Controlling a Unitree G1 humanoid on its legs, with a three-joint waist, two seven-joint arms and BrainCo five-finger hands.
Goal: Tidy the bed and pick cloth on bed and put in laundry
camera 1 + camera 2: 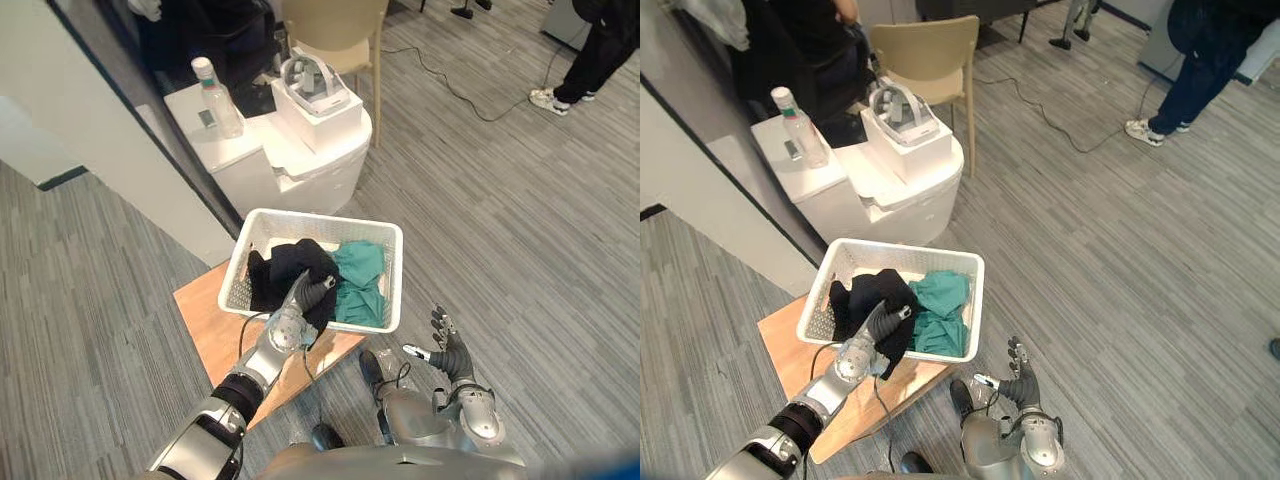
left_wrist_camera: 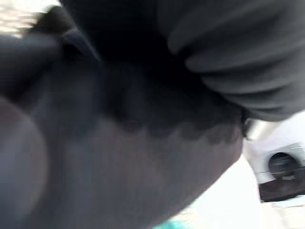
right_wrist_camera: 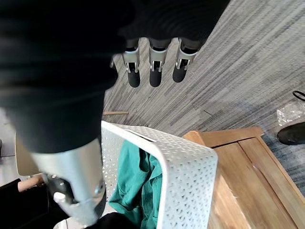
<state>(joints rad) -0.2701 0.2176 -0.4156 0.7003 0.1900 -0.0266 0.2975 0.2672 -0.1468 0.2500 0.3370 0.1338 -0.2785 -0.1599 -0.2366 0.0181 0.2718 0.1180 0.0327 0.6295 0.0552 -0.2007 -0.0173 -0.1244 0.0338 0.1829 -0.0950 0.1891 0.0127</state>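
Note:
A white perforated laundry basket (image 1: 393, 262) stands on a low wooden cabinet (image 1: 203, 322). Inside lie a black cloth (image 1: 288, 266) and a teal cloth (image 1: 362, 282), which also shows in the right wrist view (image 3: 136, 183). My left hand (image 1: 290, 325) reaches over the basket's near rim, thumb and fingers pinched on the black cloth, part of which drapes over that rim. In the left wrist view the black cloth (image 2: 143, 119) sits right against the hand. My right hand (image 1: 447, 352) hovers open over the floor to the right of the basket, fingers (image 3: 151, 71) straight and holding nothing.
Beyond the basket is a white stand (image 1: 300, 165) carrying a clear bottle (image 1: 215, 95) and a white box (image 1: 318, 105). A beige chair (image 1: 335, 35) is behind it. A wall (image 1: 110, 150) runs along the left. A person (image 1: 585, 60) stands at the far right.

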